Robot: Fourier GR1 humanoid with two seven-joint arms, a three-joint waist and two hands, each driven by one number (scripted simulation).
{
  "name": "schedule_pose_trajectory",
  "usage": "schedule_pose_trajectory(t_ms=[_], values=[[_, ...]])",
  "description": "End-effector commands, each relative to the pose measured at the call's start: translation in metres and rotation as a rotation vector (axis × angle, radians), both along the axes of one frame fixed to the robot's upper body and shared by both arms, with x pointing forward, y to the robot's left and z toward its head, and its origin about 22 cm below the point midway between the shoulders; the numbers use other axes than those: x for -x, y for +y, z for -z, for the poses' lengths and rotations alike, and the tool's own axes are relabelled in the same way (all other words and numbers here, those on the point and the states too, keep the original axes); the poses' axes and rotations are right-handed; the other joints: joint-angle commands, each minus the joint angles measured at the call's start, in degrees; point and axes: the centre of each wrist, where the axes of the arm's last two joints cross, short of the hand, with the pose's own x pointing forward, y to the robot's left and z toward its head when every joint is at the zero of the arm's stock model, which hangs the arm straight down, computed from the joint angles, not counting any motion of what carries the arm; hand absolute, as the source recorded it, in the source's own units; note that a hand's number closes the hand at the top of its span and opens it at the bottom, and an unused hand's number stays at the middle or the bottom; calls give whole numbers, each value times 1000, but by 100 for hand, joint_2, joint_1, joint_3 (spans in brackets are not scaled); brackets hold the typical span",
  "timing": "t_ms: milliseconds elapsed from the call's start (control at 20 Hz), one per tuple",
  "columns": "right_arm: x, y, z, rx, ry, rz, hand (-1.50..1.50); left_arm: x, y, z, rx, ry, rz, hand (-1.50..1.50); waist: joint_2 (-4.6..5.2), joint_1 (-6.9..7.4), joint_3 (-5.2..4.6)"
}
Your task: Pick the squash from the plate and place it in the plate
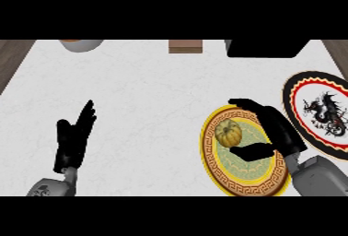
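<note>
The right robot hand (275,131) hovers over the gold-rimmed plate (212,161), fingers and thumb spread wide either side of the squash (229,133), holding nothing; the squash sits on that plate's left half; the left robot hand (71,138) rests open at the left of the white surface (156,92), fingers up; a dragon plate (323,115) lies just right.

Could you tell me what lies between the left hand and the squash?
Head view: only bare counter, then the yellow plate's patterned rim, between the left hand and the squash.
</note>
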Motion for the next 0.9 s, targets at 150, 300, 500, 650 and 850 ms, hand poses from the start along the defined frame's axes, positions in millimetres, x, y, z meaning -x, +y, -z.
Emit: schedule_pose_trajectory(t_ms=[150,300,500,650,850], values=[[-17,19,-41,436,28,-35,-150,5,-12,9,0,21,0,0,-4,37,-7],[-25,39,-67,558,98,-68,-150,3,-1,7,12,14,-1,0,-3,51,-8],[-40,76,-59,647,264,-97,-150,0,-5,4,-24,4,15,0,21,77,-4],[-41,83,-53,701,405,-128,-150,5,12,5,-13,22,10,0,14,35,-3],[-44,92,-53,749,503,-148,-150,-2,-16,-9,0,7,-9,0,-1,-23,4]])
